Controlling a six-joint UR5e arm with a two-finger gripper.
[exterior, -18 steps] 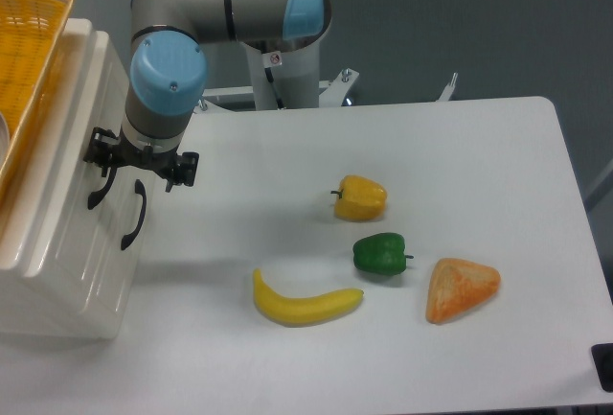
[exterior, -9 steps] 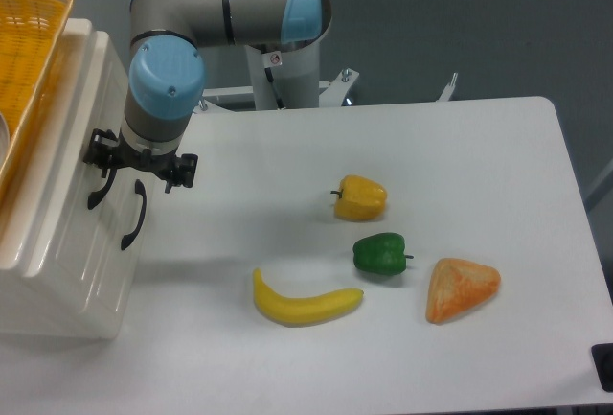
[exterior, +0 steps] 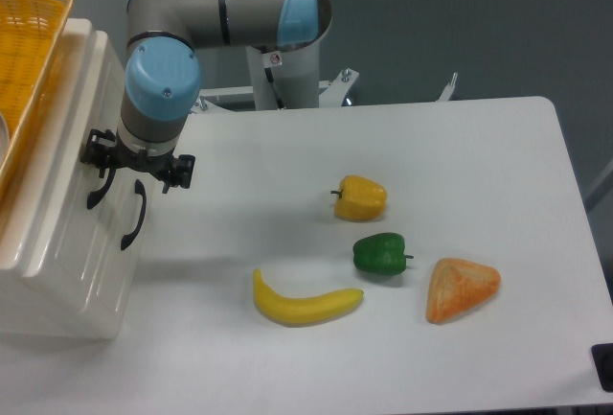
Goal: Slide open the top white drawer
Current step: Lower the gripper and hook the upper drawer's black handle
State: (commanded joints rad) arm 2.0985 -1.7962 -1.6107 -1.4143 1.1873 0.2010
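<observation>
The white cabinet (exterior: 67,242) stands at the table's left edge, its front facing right. The top white drawer (exterior: 84,118) is the upper part of that front, and it looks closed. Its black curved handle (exterior: 97,190) lies left of the lower drawer's handle (exterior: 134,216). My gripper (exterior: 137,161) hangs right over the cabinet front, just above both handles. Its black fingers (exterior: 181,170) are spread wide apart, one on each side, so it is open. The left finger sits close to the upper handle's top end; whether they touch is hidden by the wrist.
An orange mesh basket (exterior: 24,60) rests on top of the cabinet. On the table to the right lie a yellow pepper (exterior: 360,196), a green pepper (exterior: 380,253), a banana (exterior: 305,304) and an orange wedge of bread (exterior: 462,288).
The gripper and wrist have crept a few pixels left, toward the cabinet front. The drawer and the food items have not moved.
</observation>
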